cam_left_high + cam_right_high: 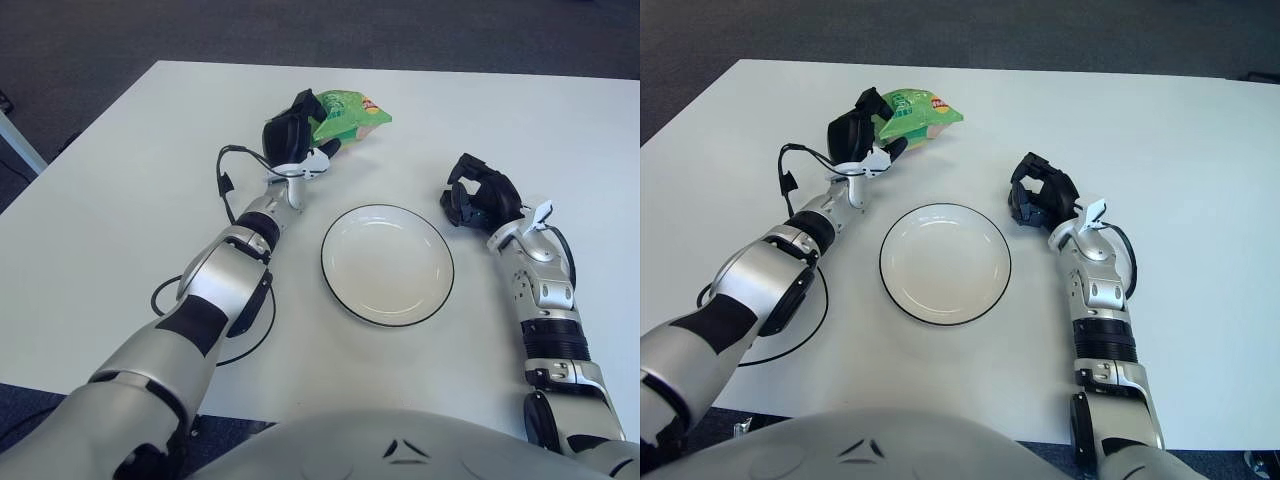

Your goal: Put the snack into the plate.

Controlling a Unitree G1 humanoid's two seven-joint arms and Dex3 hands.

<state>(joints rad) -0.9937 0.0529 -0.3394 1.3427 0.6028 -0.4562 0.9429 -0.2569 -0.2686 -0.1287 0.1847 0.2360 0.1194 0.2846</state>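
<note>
The green snack bag (345,113) is gripped at its left end by the left hand (292,135), whose dark fingers are closed around it, at the far side of the white worktop (90,230). The black-rimmed plate (387,264) is seen nearer, empty. The right hand (478,192) is shown beside the plate's right, fingers curled, holding nothing.
</note>
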